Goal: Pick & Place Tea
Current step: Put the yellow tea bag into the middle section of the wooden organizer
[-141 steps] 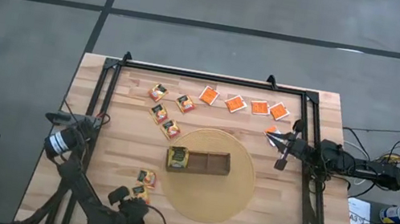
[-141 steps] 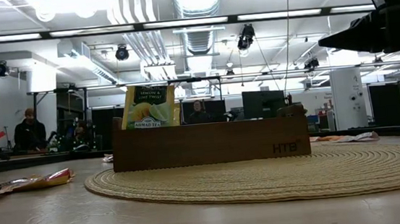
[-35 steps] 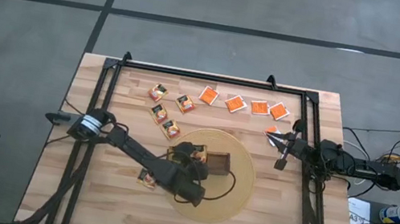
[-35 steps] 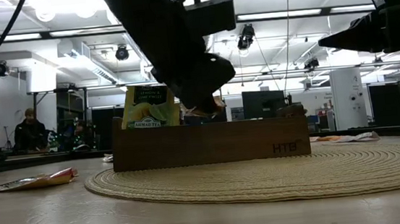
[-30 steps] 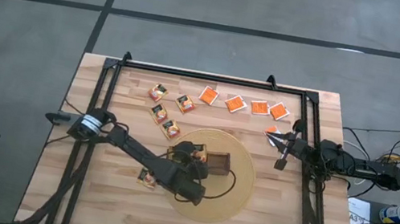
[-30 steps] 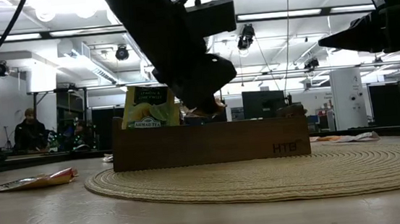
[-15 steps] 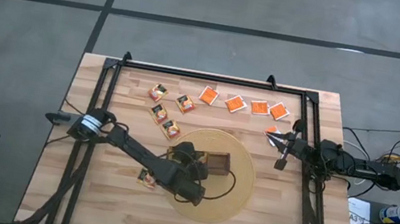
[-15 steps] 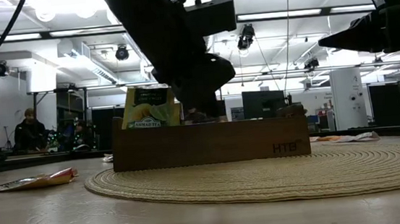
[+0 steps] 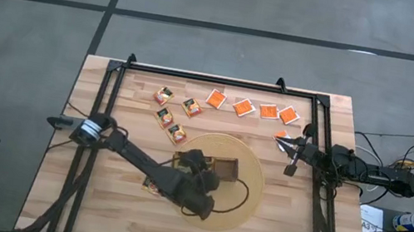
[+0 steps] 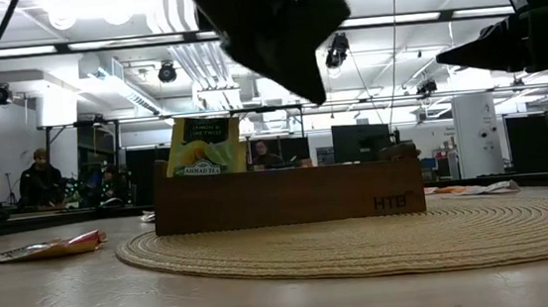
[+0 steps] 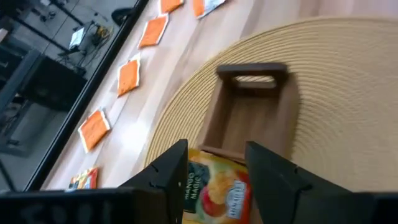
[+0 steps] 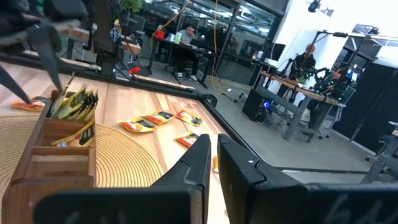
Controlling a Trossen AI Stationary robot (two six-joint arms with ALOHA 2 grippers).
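Two dark jointed arms, silver collar near left base, black cables trailing

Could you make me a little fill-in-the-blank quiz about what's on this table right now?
1. The brown wooden three-compartment tray sits on a round woven ____.
2. Four bright orange square sachets lie in a row near the table's far ____.
3. The left gripper hangs open above the ____.
4. The yellow-orange sachet lies in the tray's ____ compartment.

Missing words: mat; edge; tray; middle

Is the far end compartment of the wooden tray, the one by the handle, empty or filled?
Empty. In the left wrist view the end compartment of the wooden tray shows bare wood; a yellow-orange sachet sits nearer the left gripper.
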